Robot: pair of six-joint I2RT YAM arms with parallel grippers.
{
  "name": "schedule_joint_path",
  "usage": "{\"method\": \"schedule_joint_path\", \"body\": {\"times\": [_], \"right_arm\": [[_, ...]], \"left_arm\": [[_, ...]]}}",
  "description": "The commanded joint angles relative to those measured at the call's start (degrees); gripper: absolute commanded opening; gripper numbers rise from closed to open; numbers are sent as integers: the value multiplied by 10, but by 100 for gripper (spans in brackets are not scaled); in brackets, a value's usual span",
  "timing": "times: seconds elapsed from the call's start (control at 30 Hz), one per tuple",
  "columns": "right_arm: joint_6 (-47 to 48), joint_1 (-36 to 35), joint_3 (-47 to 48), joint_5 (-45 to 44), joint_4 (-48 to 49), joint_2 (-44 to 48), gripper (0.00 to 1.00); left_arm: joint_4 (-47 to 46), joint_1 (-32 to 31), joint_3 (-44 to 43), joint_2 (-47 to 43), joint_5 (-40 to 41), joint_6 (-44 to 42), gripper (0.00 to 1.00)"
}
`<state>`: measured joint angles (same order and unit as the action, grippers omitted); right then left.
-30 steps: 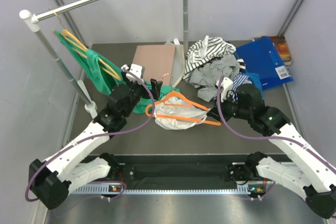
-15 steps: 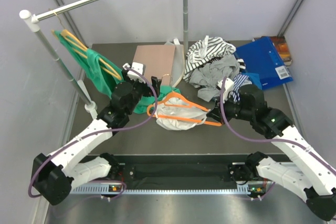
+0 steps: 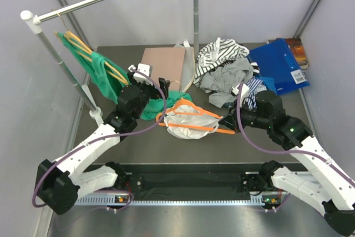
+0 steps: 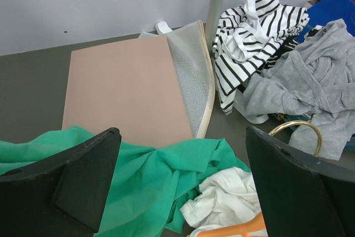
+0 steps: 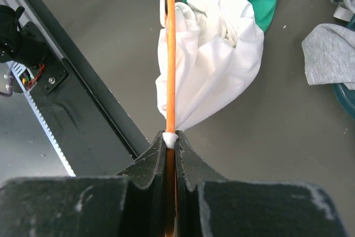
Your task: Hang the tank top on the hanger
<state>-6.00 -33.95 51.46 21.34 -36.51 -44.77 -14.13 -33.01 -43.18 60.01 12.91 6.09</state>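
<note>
Gripping the hanger [image 5: 170, 54] by one end of its orange bar with the right fingers [image 5: 171, 144], shut tight, a pinch of white cloth caught there too. Bunched against that hanger's bars, at the middle of the bench [image 3: 138, 142]: the tank top [image 5: 216, 65], crumpled, touching the green garment [image 4: 155, 181] on its far side. Hovering with the left fingers [image 3: 164, 94] spread wide, clasping nothing, over the green cloth near the hanger's hook, just short of a pink board [image 4: 122, 87] and a striped shirt [image 4: 260, 31]

Orange hanger [image 3: 199, 126] (thin plastic) lies across crumpled white tank top [image 3: 182, 132].
</note>
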Motion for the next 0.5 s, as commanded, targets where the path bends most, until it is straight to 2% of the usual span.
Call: {"method": "schedule_joint_path", "body": {"times": [0.0, 0.47], "right_arm": [[0, 6, 25, 10, 34, 12, 0], [-38, 6, 27, 58, 83, 14, 0]], "left_arm": [[-46, 2, -9, 16, -10, 11, 99], [-93, 3, 4, 46, 5, 43, 99]]}}
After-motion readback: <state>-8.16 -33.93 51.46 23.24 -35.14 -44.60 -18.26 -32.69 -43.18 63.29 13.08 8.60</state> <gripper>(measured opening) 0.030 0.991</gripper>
